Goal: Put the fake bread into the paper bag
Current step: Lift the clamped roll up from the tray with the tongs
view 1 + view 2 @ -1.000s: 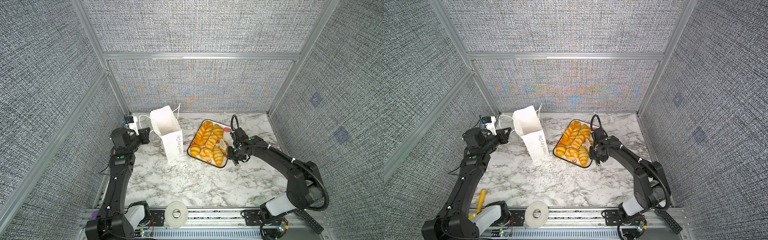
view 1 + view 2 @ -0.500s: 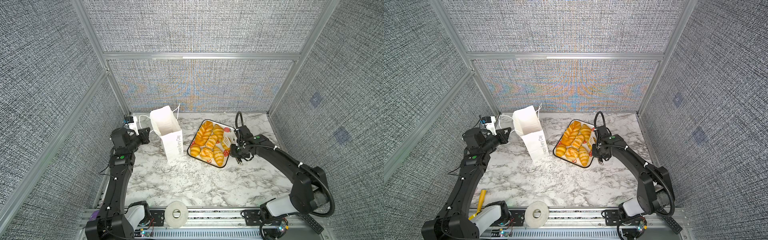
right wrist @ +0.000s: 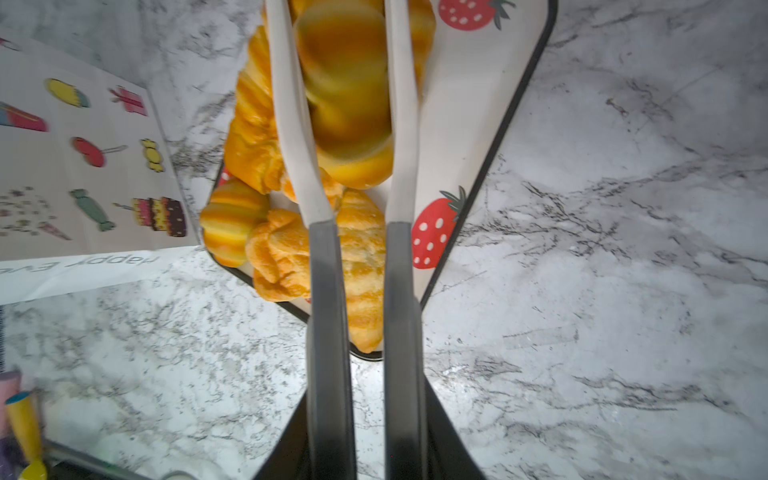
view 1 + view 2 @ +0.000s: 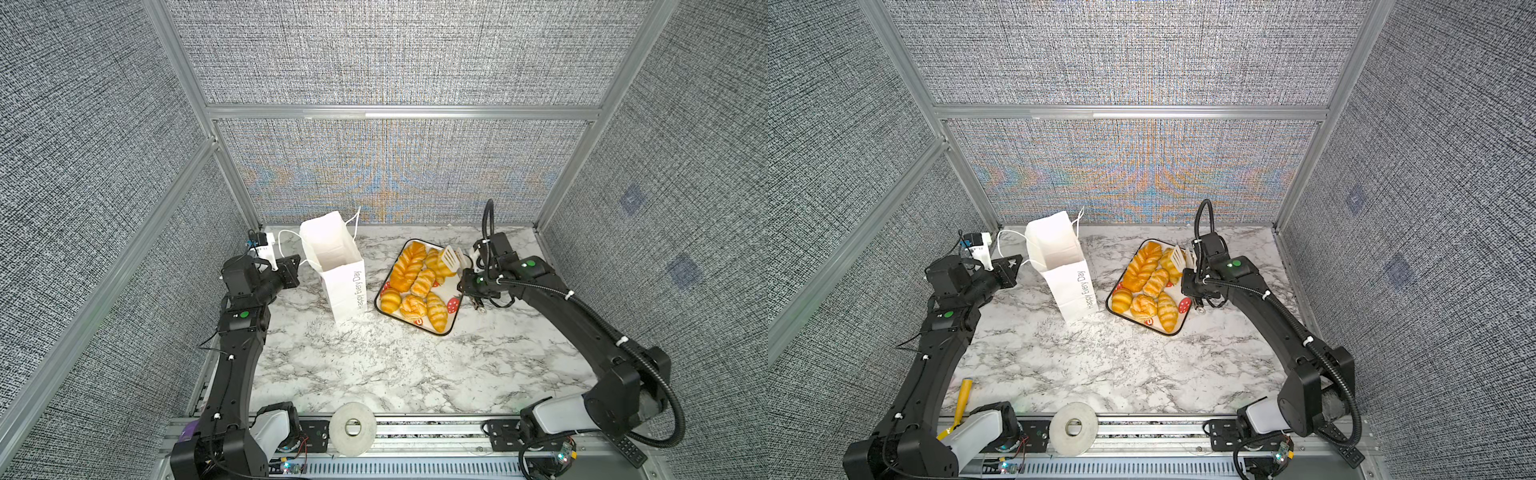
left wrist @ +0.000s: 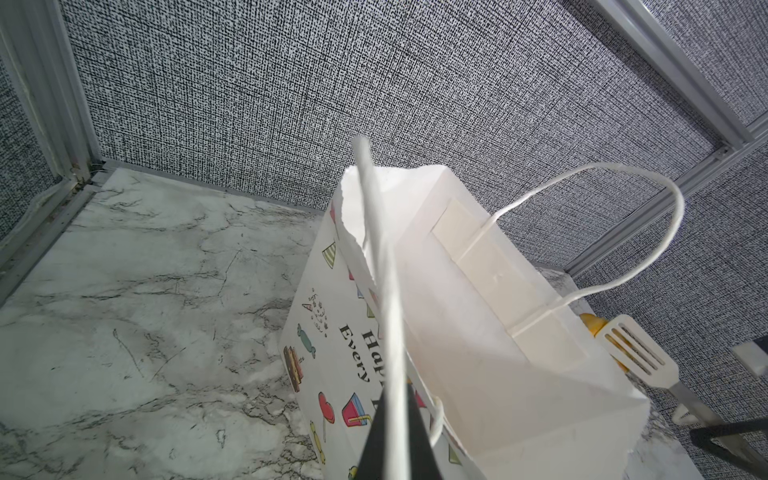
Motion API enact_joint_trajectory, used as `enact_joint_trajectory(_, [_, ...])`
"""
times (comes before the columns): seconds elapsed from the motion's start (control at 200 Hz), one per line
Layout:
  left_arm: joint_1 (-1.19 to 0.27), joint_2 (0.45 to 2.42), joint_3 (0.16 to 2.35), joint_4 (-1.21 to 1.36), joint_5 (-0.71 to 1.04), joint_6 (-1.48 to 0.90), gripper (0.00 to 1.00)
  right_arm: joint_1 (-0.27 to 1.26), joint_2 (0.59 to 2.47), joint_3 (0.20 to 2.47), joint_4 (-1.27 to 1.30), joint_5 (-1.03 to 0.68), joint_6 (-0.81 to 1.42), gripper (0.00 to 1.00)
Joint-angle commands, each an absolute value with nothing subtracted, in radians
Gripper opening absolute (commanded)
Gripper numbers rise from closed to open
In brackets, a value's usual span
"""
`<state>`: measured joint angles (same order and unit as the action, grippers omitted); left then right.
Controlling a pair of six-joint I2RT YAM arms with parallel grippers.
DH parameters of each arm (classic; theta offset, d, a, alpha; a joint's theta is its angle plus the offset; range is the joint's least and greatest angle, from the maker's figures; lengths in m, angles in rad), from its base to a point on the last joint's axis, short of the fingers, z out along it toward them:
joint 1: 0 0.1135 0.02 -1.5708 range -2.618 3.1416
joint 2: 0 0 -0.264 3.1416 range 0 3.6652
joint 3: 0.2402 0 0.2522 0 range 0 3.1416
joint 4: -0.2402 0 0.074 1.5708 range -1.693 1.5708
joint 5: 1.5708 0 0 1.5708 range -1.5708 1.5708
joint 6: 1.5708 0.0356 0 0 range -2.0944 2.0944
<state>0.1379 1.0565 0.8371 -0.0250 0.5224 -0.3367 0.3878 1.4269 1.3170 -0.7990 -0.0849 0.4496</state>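
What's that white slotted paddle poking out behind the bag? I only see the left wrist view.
Observer: One blade of the white tongs held by the right fingers; the right wrist view shows them squeezing one bread roll.
Visitor: Where is the other bread?
Observer: The other bread lies on a strawberry-print tray beside the paper bag, seen in both top views.

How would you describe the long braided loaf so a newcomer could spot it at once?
On the marble table, right of the upright white paper bag, sits a black-rimmed strawberry-print tray. The long braided loaf lies along the tray's side nearest the bag, toward the back wall. It alone is long and plaited; its neighbours are short ridged rolls.
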Motion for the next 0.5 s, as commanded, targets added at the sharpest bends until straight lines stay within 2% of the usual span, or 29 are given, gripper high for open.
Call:
enact_joint_trajectory(0.0, [0.138, 1.054, 0.837, -0.017, 0.515, -0.327, 0.0, 0.39, 1.408, 1.35, -0.75, -0.154, 0.469, 0.3])
enact_joint_trajectory(0.495, [0.138, 1.054, 0.837, -0.016, 0.517, -0.327, 0.0, 0.457, 1.382, 1.465, -0.61, -0.288, 0.501, 0.3])
